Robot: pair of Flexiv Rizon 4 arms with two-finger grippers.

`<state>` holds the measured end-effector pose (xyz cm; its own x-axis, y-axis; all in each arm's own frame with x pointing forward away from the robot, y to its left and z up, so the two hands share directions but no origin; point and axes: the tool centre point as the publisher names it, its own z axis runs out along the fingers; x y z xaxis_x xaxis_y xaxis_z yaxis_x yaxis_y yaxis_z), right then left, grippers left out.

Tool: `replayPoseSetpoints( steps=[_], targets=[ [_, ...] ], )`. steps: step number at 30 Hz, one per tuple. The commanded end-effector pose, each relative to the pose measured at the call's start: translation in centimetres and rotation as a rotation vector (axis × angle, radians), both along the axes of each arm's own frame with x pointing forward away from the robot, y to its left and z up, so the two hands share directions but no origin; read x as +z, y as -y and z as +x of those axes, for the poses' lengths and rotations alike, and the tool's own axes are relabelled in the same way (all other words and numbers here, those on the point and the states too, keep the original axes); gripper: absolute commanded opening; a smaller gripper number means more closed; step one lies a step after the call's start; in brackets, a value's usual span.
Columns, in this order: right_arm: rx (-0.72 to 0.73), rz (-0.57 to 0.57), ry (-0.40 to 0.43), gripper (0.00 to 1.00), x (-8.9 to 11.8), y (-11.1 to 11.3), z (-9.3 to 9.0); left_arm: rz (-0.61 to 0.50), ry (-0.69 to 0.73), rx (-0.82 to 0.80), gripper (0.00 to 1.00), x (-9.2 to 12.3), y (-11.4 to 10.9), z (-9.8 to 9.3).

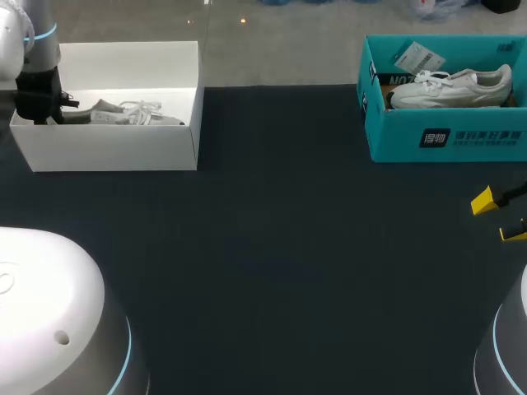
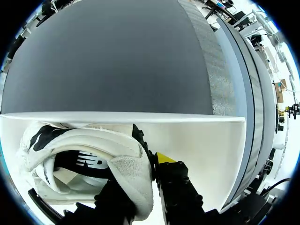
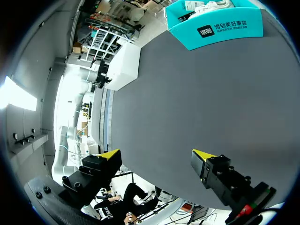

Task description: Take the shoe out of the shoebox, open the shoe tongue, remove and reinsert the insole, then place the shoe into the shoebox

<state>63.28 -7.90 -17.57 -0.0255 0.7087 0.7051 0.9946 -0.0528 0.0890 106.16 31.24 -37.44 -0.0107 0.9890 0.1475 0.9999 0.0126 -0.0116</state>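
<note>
A white shoebox (image 1: 115, 148) stands at the far left of the table, and a grey-white shoe (image 1: 136, 113) with white laces lies inside it. My left gripper (image 1: 37, 103) is down in the box's left end. In the left wrist view it (image 2: 140, 173) is shut on the shoe's (image 2: 93, 150) padded heel collar. One yellow fingertip (image 2: 164, 157) shows outside the heel; the other finger is hidden inside the shoe. My right gripper (image 1: 498, 218) hovers at the table's right edge, open and empty, and in the right wrist view (image 3: 157, 157) nothing lies between its fingers.
A teal shoebox (image 1: 445, 140) at the far right holds a white sneaker (image 1: 453, 86) and a paper tag. The dark table mat (image 1: 272, 247) spreads between the two boxes. The right wrist view shows both the teal box (image 3: 220, 28) and the white box (image 3: 126, 65) far ahead.
</note>
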Motion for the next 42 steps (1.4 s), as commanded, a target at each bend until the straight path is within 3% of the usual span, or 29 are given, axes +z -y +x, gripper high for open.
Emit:
replayPoseSetpoints(
  steps=[1, 10, 11, 12, 13, 14, 22, 27, 33, 40, 42],
  targets=[
    [-0.054, -0.001, 0.052, 1.00, 0.1, 0.0, -0.9, -0.002, -0.013, 0.006, 0.00, -0.6, 0.1, 1.0],
    [-0.054, -0.001, 0.052, 1.00, 0.1, 0.0, -0.9, -0.005, -0.013, -0.014, 0.01, -1.9, -0.1, 1.9],
    [-0.054, -0.001, 0.052, 1.00, 0.1, 0.0, -0.9, -0.004, -0.013, -0.016, 0.09, -1.8, -0.1, 1.9],
    [-0.054, -0.001, 0.052, 1.00, 0.1, 0.0, -0.9, -0.003, -0.013, -0.018, 0.23, -1.8, -0.1, 1.9],
    [-0.054, -0.001, 0.052, 1.00, 0.1, 0.0, -0.9, -0.001, -0.012, -0.020, 0.46, -1.7, -0.2, 2.0],
    [-0.054, -0.001, 0.052, 1.00, 0.1, 0.0, -0.9, 0.001, -0.009, -0.021, 1.00, -1.6, -0.3, 2.0],
    [-0.054, -0.001, 0.052, 1.00, 0.1, 0.0, -0.9, -0.065, 0.030, 0.015, 1.00, 2.4, 0.1, 2.1],
    [-0.054, -0.001, 0.052, 1.00, 0.1, 0.0, -0.9, -0.154, 0.071, 0.083, 1.00, 8.1, 1.4, 2.9],
    [-0.054, -0.001, 0.052, 1.00, 0.1, 0.0, -0.9, -0.141, 0.095, 0.150, 1.00, 12.9, 2.1, 2.9],
    [-0.054, -0.001, 0.052, 1.00, 0.1, 0.0, -0.9, -0.053, 0.237, 0.364, 1.00, 16.0, 1.9, 2.6],
    [-0.054, -0.001, 0.052, 1.00, 0.1, 0.0, -0.9, -0.053, 0.237, 0.364, 1.00, 16.0, 1.9, 2.6]
  ],
)
